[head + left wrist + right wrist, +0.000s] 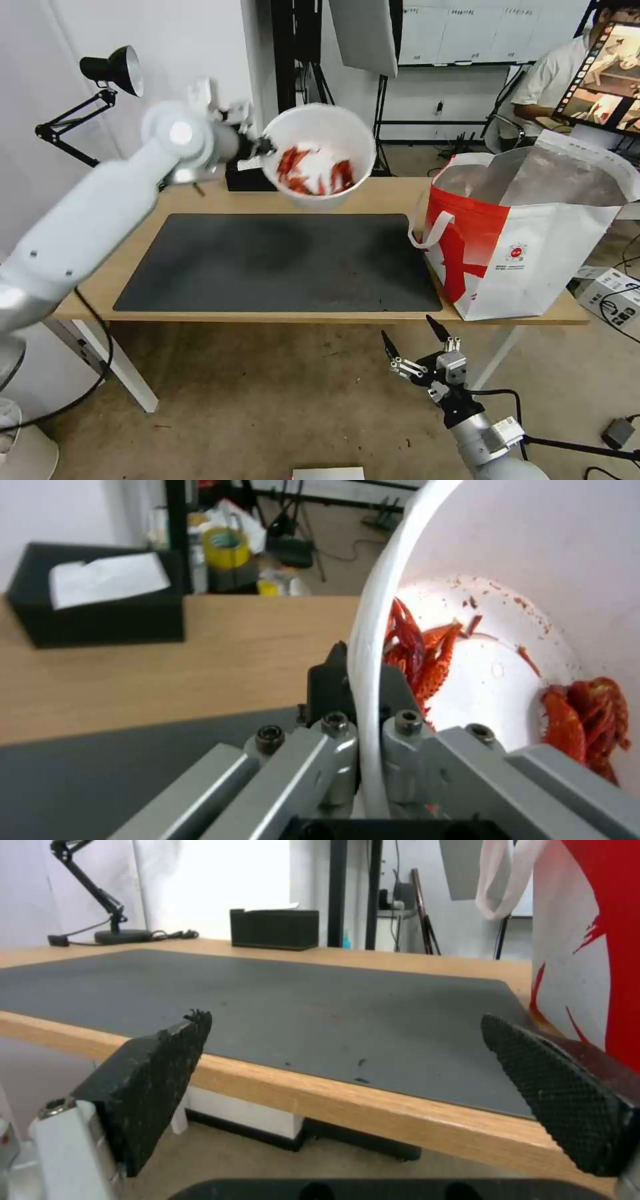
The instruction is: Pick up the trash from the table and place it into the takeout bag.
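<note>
Left gripper (363, 680): raised above the far side of the table, its 2 black fingers (327, 685) clamped on the rim of the white round bowl, 1 inside and 1 outside the wall.
White round bowl (319, 157): held in the air over the far edge of the dark grey mat, tilted so its opening faces the head camera; it touches nothing but the gripper.
Red shells (587, 725): lying in 2 clumps on the bowl's inner wall, with reddish specks smeared on the white around them.
Right gripper (410, 339): low in front of the table's near edge, slightly above the tabletop's level and near the takeout bag's corner; its jaws are spread wide with nothing between the black textured pads (157, 1075).
Takeout bag (533, 233): standing upright at the right end of the table, mouth open, silver lining showing, red panel facing the mat, a white loop handle hanging on that side.
Table (373, 193): light wood top on white legs.
Dark grey mat (280, 263): flat on the table, just beside the bag.
Black tissue box (100, 597): at the table's far edge, a white tissue sticking out of its top.
</note>
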Robot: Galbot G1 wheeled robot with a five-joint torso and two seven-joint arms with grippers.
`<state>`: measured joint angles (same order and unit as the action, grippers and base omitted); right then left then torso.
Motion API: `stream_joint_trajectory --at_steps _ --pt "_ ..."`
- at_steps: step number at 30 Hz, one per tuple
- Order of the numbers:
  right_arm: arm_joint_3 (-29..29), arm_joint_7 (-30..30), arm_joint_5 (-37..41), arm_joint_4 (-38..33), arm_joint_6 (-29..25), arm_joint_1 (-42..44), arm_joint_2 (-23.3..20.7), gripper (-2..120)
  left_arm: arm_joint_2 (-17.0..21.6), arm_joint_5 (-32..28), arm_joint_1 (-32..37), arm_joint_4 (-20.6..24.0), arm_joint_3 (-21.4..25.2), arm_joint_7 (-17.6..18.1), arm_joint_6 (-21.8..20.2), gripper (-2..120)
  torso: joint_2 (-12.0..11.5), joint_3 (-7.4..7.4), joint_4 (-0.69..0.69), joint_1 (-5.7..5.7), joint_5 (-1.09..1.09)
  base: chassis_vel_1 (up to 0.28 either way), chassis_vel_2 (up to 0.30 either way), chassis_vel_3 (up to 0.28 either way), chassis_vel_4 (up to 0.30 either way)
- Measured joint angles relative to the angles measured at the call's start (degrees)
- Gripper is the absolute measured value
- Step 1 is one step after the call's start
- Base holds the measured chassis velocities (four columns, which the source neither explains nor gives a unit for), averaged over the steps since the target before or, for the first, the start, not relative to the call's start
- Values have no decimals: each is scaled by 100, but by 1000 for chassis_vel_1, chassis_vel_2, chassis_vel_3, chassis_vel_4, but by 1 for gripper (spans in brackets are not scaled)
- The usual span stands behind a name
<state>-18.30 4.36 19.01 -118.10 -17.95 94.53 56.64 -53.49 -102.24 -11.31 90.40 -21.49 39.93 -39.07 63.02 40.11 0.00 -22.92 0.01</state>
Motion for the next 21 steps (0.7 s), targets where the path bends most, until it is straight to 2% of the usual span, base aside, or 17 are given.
stream_joint_trajectory --at_steps 1,3,6,8,10,11,12,13,16,17,19,21 --pt "0 0 0 0 0 0 0 100 0 0 0 0 0 0 0 0 0 0 0 0 0 0 0 0 0" --pt "0 0 0 0 0 0 0 100 -258 -43 -282 -139 -181 2 3 0 0 0 1 0 0 0 0 0 0" --pt "0 0 0 0 0 0 0 100 -325 -48 -341 -172 -218 2 3 0 0 0 1 0 0 0 0 0 0" --pt "0 0 0 0 0 0 0 100 -651 -67 -552 -325 -324 0 3 0 0 0 0 0 0 0 0 0 0" --pt "0 0 0 0 0 0 0 100 -651 -67 -552 -325 -324 0 3 0 0 0 0 0 0 0 0 0 0" --pt "0 0 0 0 0 0 0 100 -1046 -80 -761 -515 -423 -1 4 0 1 0 -2 0 2 0 0 0 0" --pt "0 0 0 0 0 0 0 100 -1208 -81 -849 -618 -464 -1 4 0 1 0 -2 0 2 0 0 0 0" --pt "0 0 0 0 0 0 0 100 -1208 -81 -849 -618 -464 -1 4 0 1 0 -2 0 2 0 0 0 0" --pt "0 0 0 0 0 0 0 100 -1705 -67 -1018 -991 -547 3 5 0 1 0 0 0 0 0 0 0 0" --pt "0 0 0 0 0 0 0 100 -1705 -67 -1018 -991 -547 3 5 0 1 0 0 0 0 0 0 0 0" --pt "0 0 0 0 0 0 0 100 -2021 -26 -1035 -1211 -563 0 8 0 1 0 0 0 0 0 0 0 0" --pt "0 0 0 0 0 0 0 100 -2175 7 -1035 -1307 -565 1 13 0 1 0 0 0 0 0 0 0 0"
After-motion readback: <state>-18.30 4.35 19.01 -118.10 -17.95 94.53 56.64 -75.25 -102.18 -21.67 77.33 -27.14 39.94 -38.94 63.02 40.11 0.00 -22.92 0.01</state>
